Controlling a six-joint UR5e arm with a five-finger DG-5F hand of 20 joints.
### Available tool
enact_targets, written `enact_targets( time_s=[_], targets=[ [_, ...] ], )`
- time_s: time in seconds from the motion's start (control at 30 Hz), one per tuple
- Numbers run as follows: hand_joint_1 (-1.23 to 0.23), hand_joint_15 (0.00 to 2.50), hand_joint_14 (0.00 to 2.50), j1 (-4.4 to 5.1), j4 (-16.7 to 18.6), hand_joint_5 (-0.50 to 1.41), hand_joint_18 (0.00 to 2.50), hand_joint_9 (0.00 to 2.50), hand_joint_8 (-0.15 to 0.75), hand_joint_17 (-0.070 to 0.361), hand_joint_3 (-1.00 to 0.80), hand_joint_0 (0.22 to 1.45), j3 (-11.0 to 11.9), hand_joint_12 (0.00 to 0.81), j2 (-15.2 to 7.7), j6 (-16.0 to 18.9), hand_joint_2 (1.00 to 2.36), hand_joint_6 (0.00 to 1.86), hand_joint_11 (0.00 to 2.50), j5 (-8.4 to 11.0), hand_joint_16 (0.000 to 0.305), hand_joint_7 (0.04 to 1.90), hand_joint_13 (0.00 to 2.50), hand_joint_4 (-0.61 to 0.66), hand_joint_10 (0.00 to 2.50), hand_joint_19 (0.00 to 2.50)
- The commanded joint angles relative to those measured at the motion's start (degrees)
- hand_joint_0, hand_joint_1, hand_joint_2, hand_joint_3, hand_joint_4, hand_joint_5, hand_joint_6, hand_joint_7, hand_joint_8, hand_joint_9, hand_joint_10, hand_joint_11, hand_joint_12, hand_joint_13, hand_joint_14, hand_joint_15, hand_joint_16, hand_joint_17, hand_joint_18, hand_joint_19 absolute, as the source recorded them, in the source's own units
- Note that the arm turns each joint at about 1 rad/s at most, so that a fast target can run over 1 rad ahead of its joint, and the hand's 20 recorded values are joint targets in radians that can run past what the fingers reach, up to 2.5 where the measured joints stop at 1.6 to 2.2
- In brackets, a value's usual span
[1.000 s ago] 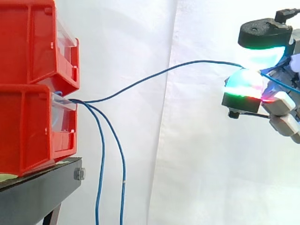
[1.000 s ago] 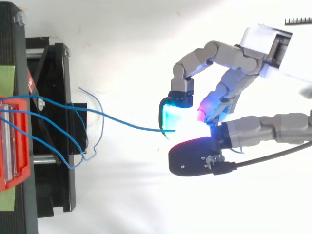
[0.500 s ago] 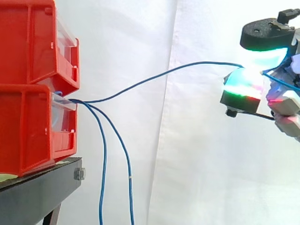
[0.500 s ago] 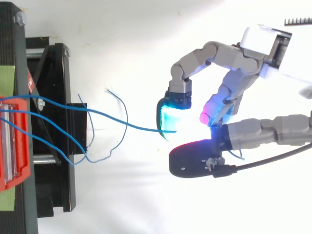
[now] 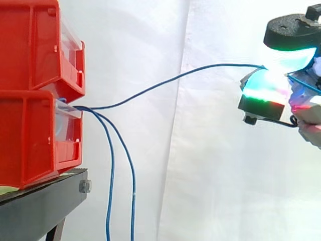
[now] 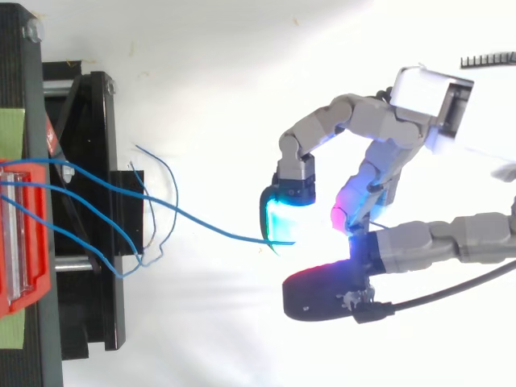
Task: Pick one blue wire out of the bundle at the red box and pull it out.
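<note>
One thin blue wire [image 5: 170, 79], light and springy, arches up from the red box [image 5: 35, 135] to the hand [image 6: 419, 101] pinching its far end.

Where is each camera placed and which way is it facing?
Side view: beside the work at bin height, looking level across at the red bins; the hand enters from the right.
Top view: overhead, looking down on the black stand; the hand reaches in from the right.
Shared: the blue wire pinched by the hand.
</note>
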Motion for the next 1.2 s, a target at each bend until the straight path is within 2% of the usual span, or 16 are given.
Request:
enact_targets(
  time_s=[0.0,0.43,1.17],
  targets=[
    [-0.82,0.64,0.02,0.17,0.58,-0.06,1.15,1.26,0.335,0.129,-0.02,0.60,0.02,0.450,0.00,-0.02,1.01,0.93,0.67,0.09,0.057,1.05,1.18,-0.12,0.01,0.57],
    [-0.82,0.64,0.02,0.34,1.46,-0.06,1.15,1.26,0.350,0.130,-0.02,0.59,0.02,0.452,0.00,-2.04,1.01,0.93,0.67,0.09,0.058,1.05,1.18,-0.09,0.01,0.56],
    [-0.82,0.64,0.02,0.34,1.46,-0.06,1.15,1.26,0.352,0.129,-0.02,0.59,0.02,0.450,0.00,-2.04,1.01,0.93,0.68,0.00,0.057,1.05,1.18,-0.08,0.01,0.56]
  ],
)
